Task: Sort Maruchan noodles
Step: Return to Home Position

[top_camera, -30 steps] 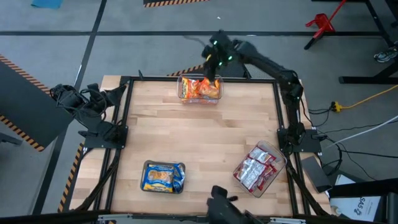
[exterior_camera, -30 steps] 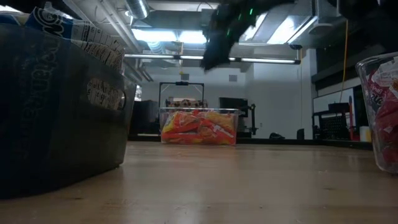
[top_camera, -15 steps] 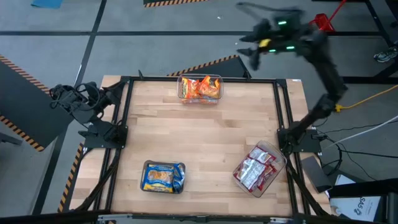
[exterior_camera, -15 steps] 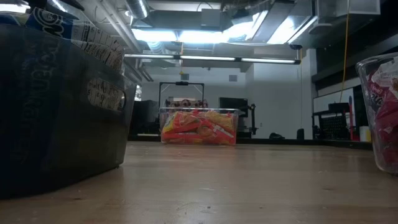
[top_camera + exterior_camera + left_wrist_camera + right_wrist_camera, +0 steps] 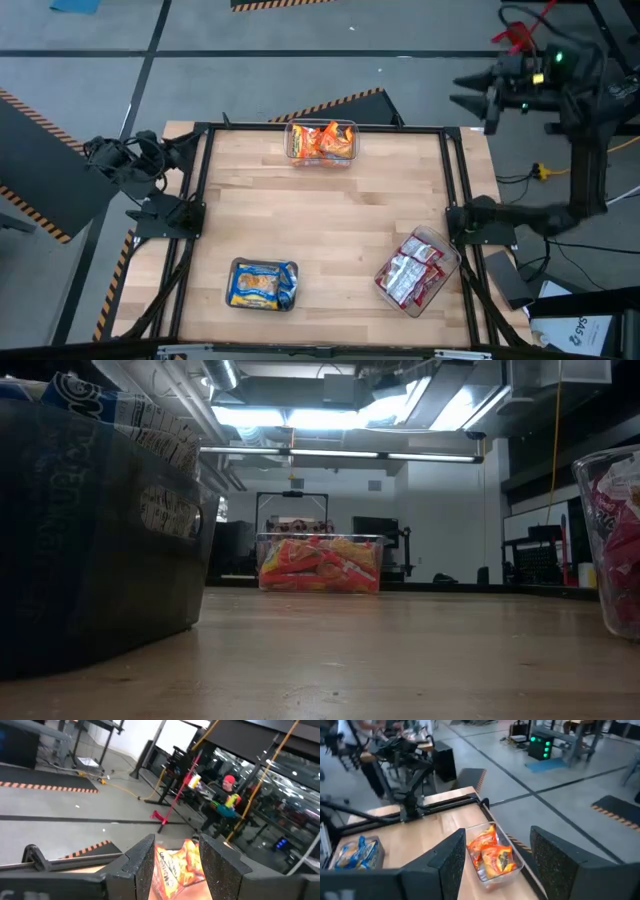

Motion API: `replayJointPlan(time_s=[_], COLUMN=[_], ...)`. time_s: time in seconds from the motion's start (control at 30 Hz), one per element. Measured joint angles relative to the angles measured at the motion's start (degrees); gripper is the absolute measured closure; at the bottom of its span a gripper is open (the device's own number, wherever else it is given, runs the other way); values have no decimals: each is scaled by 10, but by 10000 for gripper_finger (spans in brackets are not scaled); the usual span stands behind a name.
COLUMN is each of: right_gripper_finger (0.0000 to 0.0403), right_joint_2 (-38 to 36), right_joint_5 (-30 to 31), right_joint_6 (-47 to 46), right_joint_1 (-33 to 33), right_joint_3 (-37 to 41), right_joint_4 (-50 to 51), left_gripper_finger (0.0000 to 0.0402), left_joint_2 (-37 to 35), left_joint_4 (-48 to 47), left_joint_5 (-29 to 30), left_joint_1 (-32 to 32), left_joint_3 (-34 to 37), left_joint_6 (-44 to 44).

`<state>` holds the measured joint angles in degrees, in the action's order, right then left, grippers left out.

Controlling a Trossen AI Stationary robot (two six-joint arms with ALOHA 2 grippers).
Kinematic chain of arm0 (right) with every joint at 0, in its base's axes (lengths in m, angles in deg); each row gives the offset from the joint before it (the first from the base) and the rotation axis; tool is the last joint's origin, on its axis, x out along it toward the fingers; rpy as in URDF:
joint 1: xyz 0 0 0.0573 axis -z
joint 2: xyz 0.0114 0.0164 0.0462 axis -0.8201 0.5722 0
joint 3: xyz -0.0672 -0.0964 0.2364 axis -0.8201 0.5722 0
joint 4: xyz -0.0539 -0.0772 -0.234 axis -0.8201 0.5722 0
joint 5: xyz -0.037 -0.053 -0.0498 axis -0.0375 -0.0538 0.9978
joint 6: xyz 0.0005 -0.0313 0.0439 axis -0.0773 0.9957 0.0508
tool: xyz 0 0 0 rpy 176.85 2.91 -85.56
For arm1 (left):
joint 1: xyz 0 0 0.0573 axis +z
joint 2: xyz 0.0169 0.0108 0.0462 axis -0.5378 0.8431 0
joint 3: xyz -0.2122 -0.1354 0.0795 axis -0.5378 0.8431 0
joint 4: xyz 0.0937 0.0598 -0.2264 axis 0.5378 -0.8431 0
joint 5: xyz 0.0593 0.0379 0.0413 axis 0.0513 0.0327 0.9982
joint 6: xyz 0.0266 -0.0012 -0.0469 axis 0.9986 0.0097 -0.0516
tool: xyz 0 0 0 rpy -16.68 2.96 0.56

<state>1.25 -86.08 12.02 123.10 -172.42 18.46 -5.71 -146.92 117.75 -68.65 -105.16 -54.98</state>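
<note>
We cannot read a brand name on any packet. The orange packets (image 5: 175,865) show white script in the left wrist view, and the blue packets (image 5: 95,400) carry print that rises above the tub rim in the low view. Both are too blurred to make out.

The noodles lie sorted in three clear tubs on the table (image 5: 320,220). The orange packets (image 5: 322,142) fill the far tub (image 5: 290,148) at the middle of the far edge. The blue packets (image 5: 260,285) sit in the near tub (image 5: 236,268) by the near edge, left of centre. The red packets (image 5: 408,274) are in the right tub (image 5: 440,245), which is turned at an angle near the right rail. The low view shows the far tub (image 5: 268,575) straight ahead, the near tub (image 5: 120,560) large and dark on the left, and the right tub (image 5: 590,490) at the edge.

The right gripper (image 5: 468,92) hangs high off the table, beyond its far right corner and over the floor. Its fingers (image 5: 447,865) are about half open, holding and touching nothing. Its wrist view looks down between them at the far tub and, further off, the near tub.

The left gripper (image 5: 175,862) is folded back at the table's left edge. Its fingers (image 5: 137,865) stand apart with a clear gap and it is empty, aimed towards the orange packets.
</note>
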Motion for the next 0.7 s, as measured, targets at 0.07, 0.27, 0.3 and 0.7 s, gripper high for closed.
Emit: replayJointPlan(time_s=[0.07,0.27,0.3,0.7], right_gripper_finger=[196,196,196,196], right_joint_2=[-58,-246,-277,-493], right_joint_5=[-10,-7,2,-35], right_joint_6=[-32,-218,-252,-618], right_joint_1=[14,25,25,25], right_joint_3=[107,480,535,983], right_joint_4=[-66,-370,-420,-917], left_gripper_finger=[255,255,255,255], left_joint_2=[-19,-79,-89,-115], left_joint_4=[-17,-14,-10,101], left_joint_5=[-7,-46,-57,-165], left_joint_1=[-10,-64,-75,-227], left_joint_3=[0,0,0,-52], left_joint_6=[0,39,49,245])
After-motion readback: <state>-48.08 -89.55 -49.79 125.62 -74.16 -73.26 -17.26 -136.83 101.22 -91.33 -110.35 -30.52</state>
